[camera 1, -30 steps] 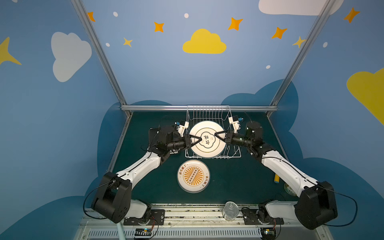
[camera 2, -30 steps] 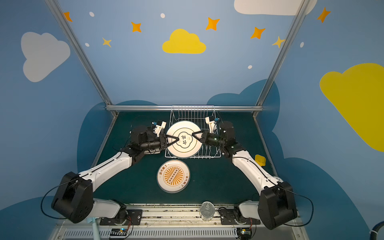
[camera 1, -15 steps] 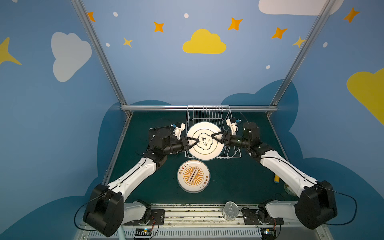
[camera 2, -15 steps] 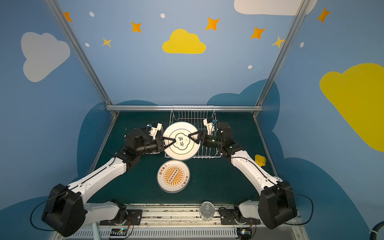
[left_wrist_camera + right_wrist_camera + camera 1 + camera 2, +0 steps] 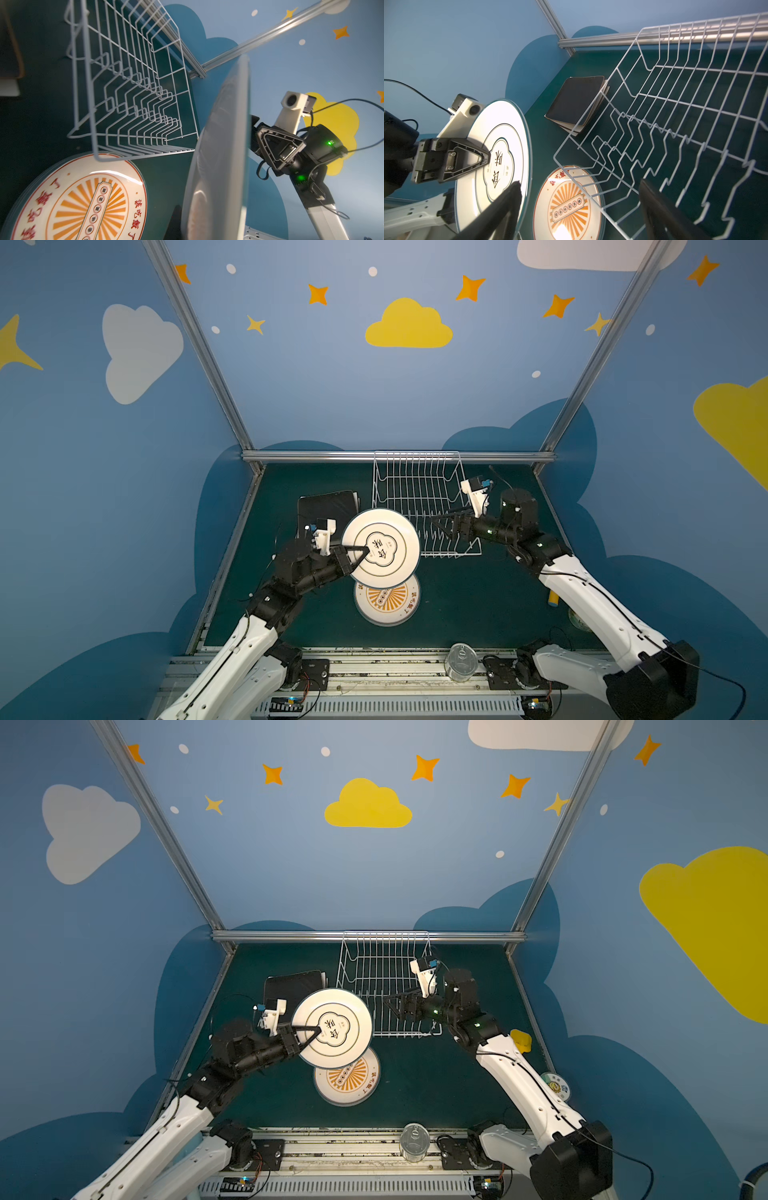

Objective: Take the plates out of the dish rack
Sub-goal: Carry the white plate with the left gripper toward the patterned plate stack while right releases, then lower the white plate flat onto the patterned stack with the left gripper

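Nearest, sunburst plate [image 5: 386, 600] lies flat on the table. Behind it, left gripper [image 5: 365, 551] is clamped on the emblem plate [image 5: 380, 547], held raised beside the dish rack [image 5: 417, 493]. Right gripper [image 5: 437, 526] hovers over the rack's near end, fingers apart; black square plate [image 5: 328, 504] sits left of the rack.

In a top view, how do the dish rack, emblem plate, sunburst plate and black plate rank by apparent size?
1. dish rack
2. emblem plate, raised nearer the camera, so unsure
3. sunburst plate and black plate: both partly covered, not ranked
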